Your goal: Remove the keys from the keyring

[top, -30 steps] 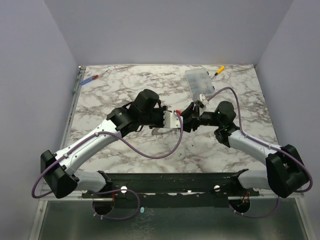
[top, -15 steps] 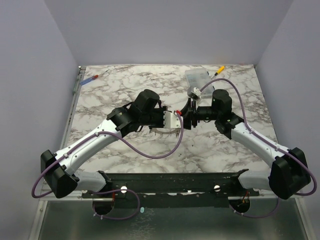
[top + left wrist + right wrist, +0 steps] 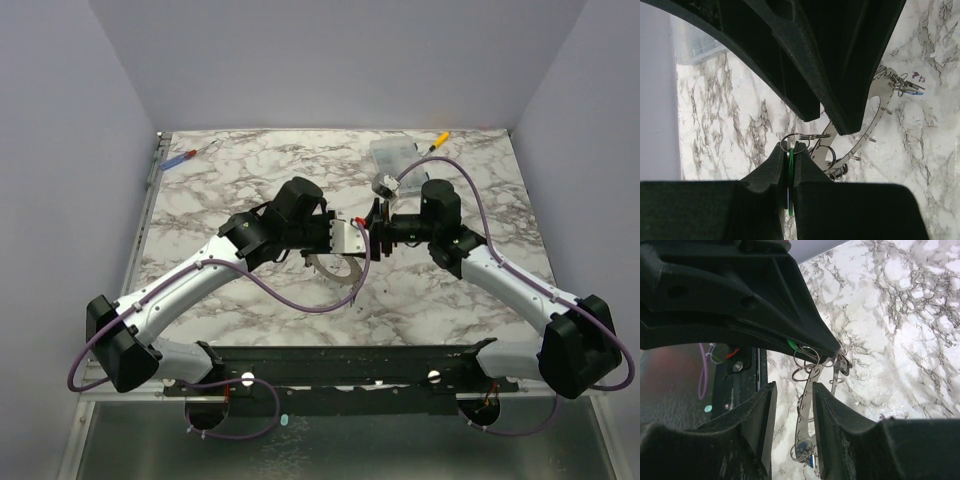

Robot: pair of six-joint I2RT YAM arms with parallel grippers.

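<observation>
Only container is the clear compartment box (image 3: 393, 155) at the far side of the table (image 3: 250, 190), by my right arm, and I can't make out its contents. Count: one keyring (image 3: 875, 120) where the two grippers meet mid-table, two keys I can pick out (green key (image 3: 790, 162), blue key (image 3: 910, 92) at the ring's other end), a few split rings (image 3: 812, 136), two screwdrivers (yellow screwdriver (image 3: 437, 141) beside the box, blue screwdriver (image 3: 185, 157) far left). My left gripper (image 3: 790, 149) is pinched tight on the green key, and my right gripper (image 3: 794, 387) is part-way apart with the keyring edge-on in the gap; can't tell if a pad touches it
</observation>
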